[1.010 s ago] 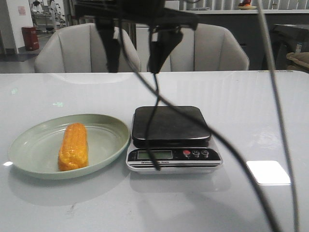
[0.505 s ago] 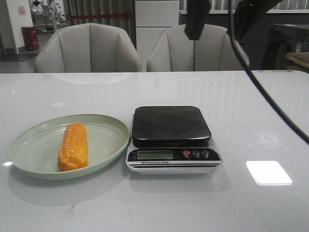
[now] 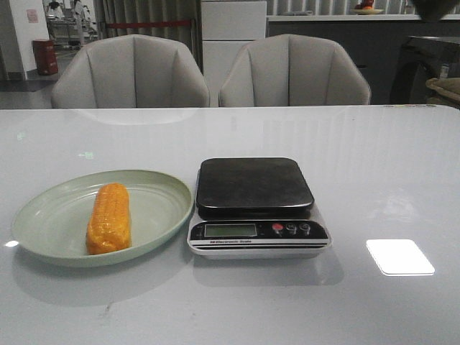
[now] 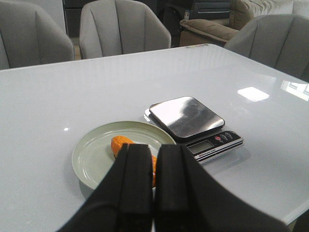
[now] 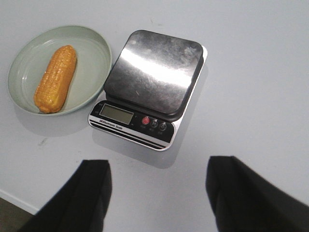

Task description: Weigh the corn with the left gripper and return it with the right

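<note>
Corn (image 3: 108, 218): on plate (image 3: 43, 215), counter's near-left.
Left gripper (image 4: 150, 186): fingers pressed together; I must spread them or I'll knock the cob.
Right gripper (image 5: 159, 193): fingers spread.

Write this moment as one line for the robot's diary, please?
corn: lying in green plate | scale: platform bare | left gripper: fingers closed, holding nothing | right gripper: fingers apart, above table

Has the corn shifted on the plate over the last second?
No. The corn lies at the same spot on the green plate, left of the scale.
</note>
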Robot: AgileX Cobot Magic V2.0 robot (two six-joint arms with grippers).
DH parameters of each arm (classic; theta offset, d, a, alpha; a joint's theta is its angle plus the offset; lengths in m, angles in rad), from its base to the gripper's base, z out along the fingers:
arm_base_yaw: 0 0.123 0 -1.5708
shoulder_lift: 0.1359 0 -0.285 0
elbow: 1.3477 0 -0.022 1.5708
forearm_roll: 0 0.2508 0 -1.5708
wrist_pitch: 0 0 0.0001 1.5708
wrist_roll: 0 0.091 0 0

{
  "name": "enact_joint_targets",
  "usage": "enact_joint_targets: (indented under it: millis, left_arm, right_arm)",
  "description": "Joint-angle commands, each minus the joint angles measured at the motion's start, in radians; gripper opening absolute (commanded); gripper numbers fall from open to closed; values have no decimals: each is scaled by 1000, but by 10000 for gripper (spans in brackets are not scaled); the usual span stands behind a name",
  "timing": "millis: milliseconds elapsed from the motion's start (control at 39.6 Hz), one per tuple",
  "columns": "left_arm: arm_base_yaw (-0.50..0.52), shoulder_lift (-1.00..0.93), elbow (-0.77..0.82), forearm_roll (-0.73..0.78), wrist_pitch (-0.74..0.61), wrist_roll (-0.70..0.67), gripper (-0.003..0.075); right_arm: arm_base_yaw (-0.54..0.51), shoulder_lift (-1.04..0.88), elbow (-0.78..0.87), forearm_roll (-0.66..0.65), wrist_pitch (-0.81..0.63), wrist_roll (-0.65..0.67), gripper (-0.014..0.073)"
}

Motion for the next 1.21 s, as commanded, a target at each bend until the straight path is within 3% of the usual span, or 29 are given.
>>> enact_joint_targets:
  millis: [0,353,606,682,732,833,909,1187]
  left_arm:
    - [2,-5,-23,5,-82,-2,114]
    - [2,-5,-23,5,-82,-2,114]
    - [2,-5,-23,5,-82,-2,114]
    - [2,-5,-23,5,-82,-2,114]
    - [2,-5,-23,5,-82,-2,114]
    - [2,-5,-23,5,-82,-2,114]
    - [2,-5,-23,5,-82,-2,114]
    - [2,-5,-23,5,-82,-2,114]
  right_arm:
    - [-6,-139,77,-31,-122,-50,526]
    - [-6,-667,416,-50,-370,-109,526]
    - [-6,-753,548,-51,-470,-109,520]
    - [-6,-752,550,-51,-474,-109,459]
    - [-6,-752,550,-51,-474,-109,372]
    - [-6,-752,550,-51,-474,-109,118]
    - [-6,-752,550,-51,-480,-109,160]
    - [-6,-752,550,-51,-480,-109,157]
